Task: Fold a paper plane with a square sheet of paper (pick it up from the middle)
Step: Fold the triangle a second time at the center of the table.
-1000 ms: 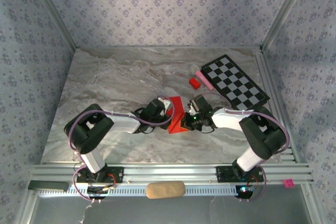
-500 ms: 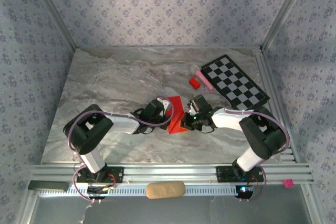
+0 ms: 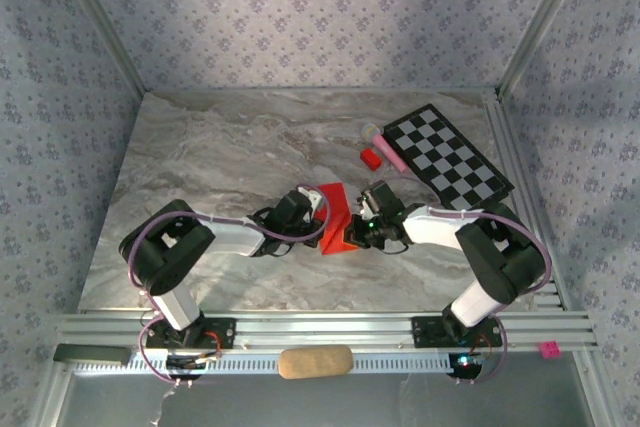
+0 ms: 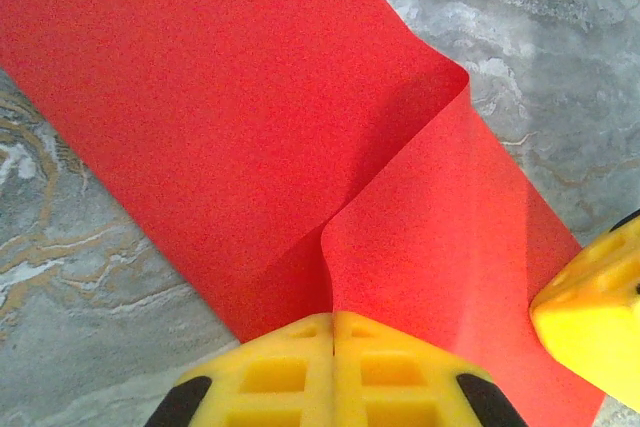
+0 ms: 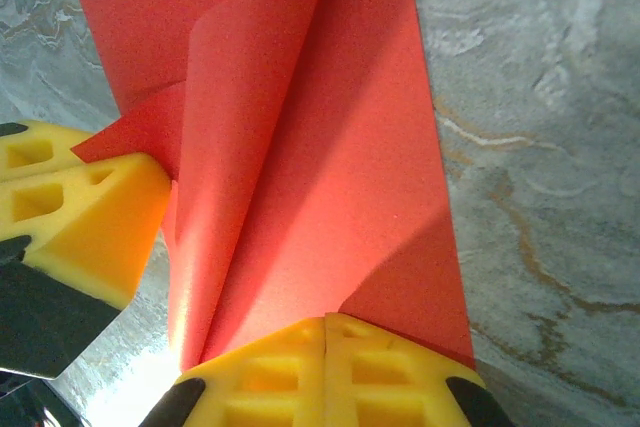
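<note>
Red and creased, the square sheet of paper point(image 3: 337, 215) sits near the middle of the marble tabletop point(image 3: 210, 162), a little toward the near edge, between the two arms. The left end effector point(image 4: 333, 332) meets it from the left and the right end effector point(image 5: 325, 332) from the right, each at the paper's own edge.

In the left wrist view the yellow fingers are pressed flat together, clenched on the sheet's rim, and a fold rises from that pinch into a rounded flap. The other arm's yellow finger touches the paper at the lower right of that view. In the right wrist view the fingers are likewise clamped tight on the opposite rim, with a long crease running away from them, and the left arm's fingers press on the paper beside it.

Bare marble lies open to the left and far side of the paper. On the far right, well apart from it, lie a checkerboard point(image 3: 447, 155), a small red block point(image 3: 371, 158) and a pink piece point(image 3: 388, 150). A metal rail point(image 3: 330, 327) runs along the near edge behind the arms.
</note>
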{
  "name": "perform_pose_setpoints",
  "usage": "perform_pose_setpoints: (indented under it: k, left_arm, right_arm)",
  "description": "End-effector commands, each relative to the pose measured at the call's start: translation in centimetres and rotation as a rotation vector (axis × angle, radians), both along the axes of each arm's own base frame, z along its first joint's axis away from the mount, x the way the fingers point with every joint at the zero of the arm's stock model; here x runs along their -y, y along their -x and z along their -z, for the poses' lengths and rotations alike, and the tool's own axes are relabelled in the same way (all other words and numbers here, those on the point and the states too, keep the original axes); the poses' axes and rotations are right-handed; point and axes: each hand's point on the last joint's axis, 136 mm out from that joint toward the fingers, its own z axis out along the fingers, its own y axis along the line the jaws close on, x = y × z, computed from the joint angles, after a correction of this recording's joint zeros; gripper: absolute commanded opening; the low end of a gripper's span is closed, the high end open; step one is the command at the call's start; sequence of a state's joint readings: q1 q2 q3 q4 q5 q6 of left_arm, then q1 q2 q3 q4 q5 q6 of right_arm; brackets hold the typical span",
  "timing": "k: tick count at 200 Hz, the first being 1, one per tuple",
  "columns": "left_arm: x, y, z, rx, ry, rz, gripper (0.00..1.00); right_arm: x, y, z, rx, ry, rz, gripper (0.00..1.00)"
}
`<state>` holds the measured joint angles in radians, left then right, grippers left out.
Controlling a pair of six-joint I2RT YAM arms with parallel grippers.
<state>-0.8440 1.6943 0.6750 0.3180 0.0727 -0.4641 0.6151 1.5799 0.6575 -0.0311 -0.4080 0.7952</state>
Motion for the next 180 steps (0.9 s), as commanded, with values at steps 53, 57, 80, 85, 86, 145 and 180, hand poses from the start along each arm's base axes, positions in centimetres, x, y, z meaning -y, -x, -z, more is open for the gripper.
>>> perform_pose_setpoints:
  k: [53,57,80,85,86,145,180]
  left_arm:
    - [-0.1,-0.7,-0.2,0.019,-0.003,-0.02,0.02]
    - [-0.2,-0.6,-0.1,0.018,-0.005,-0.021,0.02]
    - [-0.2,-0.5,0.3,0.013,-0.01,-0.016,0.02]
    - [-0.1,-0.5,0.3,0.011,-0.009,-0.014,0.02]
    - [-0.1,-0.5,0.3,0.011,-0.009,-0.014,0.02]
    - [-0.3,-0.4,1.0,-0.001,-0.028,-0.018,0.01]
    - [-0.4,0.0,1.6,-0.025,-0.025,-0.009,0.01]
  right_arm:
    - [1.9,1.7,2.2,-0.079,0.096,0.005,0.0]
    - [1.9,1.7,2.2,-0.079,0.097,0.002,0.0]
    - [1.9,1.7,2.2,-0.077,0.097,0.003,0.0]
    - [1.9,1.7,2.2,-0.078,0.097,0.002,0.0]
    - [1.9,1.7,2.2,-0.077,0.097,0.002,0.0]
    - [2.0,1.5,1.8,-0.067,0.092,0.0,0.0]
    - [1.2,0.3,0.0,-0.017,0.019,0.015,0.03]
